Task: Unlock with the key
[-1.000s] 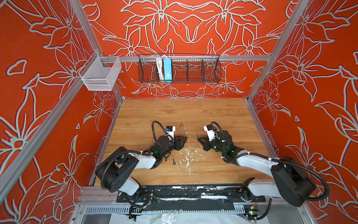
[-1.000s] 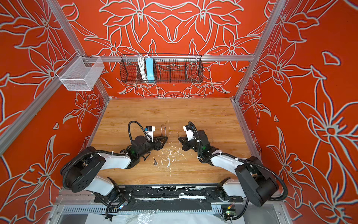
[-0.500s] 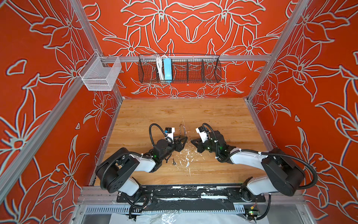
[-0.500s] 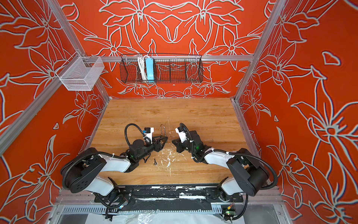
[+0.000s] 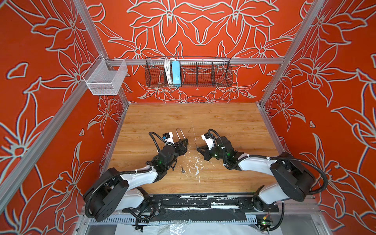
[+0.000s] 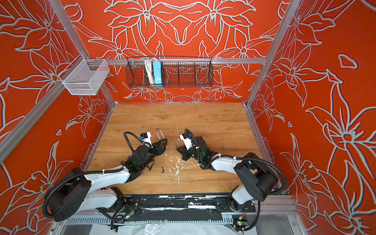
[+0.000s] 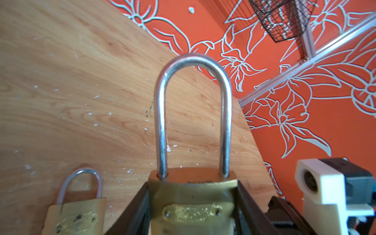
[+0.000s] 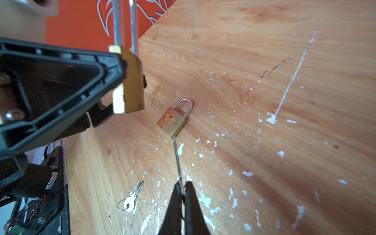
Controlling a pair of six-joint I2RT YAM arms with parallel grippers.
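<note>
My left gripper [image 7: 192, 189] is shut on the brass body of a large padlock [image 7: 193, 205], whose long steel shackle [image 5: 180, 133] points towards the back wall. In both top views this gripper [image 6: 162, 144] sits left of centre. My right gripper [image 8: 183, 188] is shut on a key [image 8: 177, 158], seen edge-on as a thin blade sticking out past the fingertips. It [image 5: 198, 149] faces the large padlock [image 8: 130, 81] across a short gap. In the right wrist view the blade's tip lines up with a small padlock [image 8: 173, 121] lying flat on the table; I cannot tell whether they touch.
A loose key on a ring [image 8: 132, 198] lies on the wooden table [image 5: 223, 126] near the front, between the arms [image 6: 162, 169]. White paint flecks mark the table's middle. A black wire basket [image 5: 188, 72] and a white mesh basket [image 5: 105, 78] hang on the walls.
My right gripper has moved left with the key, still a short gap away from the held padlock. The left gripper has shifted left and a little up and keeps its hold.
</note>
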